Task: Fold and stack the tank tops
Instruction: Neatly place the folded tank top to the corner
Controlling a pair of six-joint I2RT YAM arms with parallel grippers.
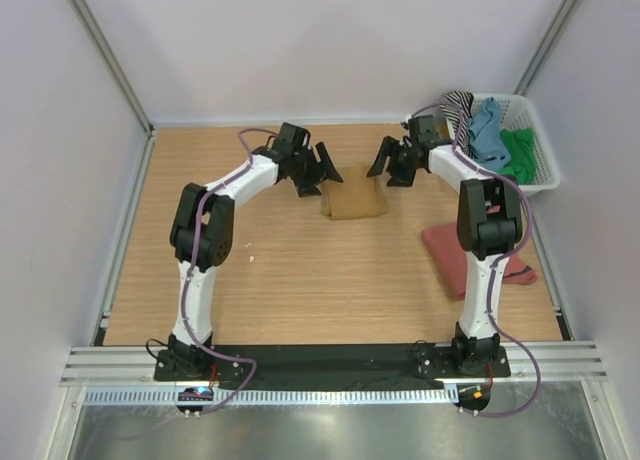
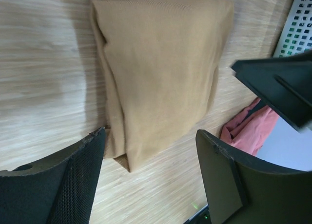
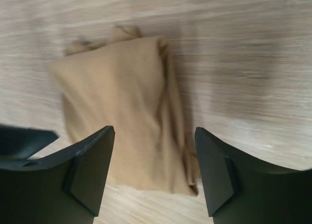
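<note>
Two grippers: you have them facing each other across the ochre tank top (image 1: 353, 199), toward the far edge of the tabletop (image 1: 260, 270).
Left gripper (image 1: 322, 178): fingers spread wide with nothing pinched, just beside the cloth's left side.
Right gripper (image 1: 392, 168): fingers spread just as wide with nothing between them, at the cloth's far right corner.
Ochre tank top: folded into a compact rectangle and lying flat, about midway between the left and right edges; your wrist views show folded layers along one side.
Rust-red tank top (image 1: 447, 252): lies flat near the right edge, partly hidden behind your right arm (image 1: 488, 220) and well apart from the ochre one.
Basket (image 1: 540, 150): white, at the far right corner, holding a striped cloth (image 1: 458, 105), a blue cloth (image 1: 487, 130) and a green cloth (image 1: 518, 152) in a heap.
</note>
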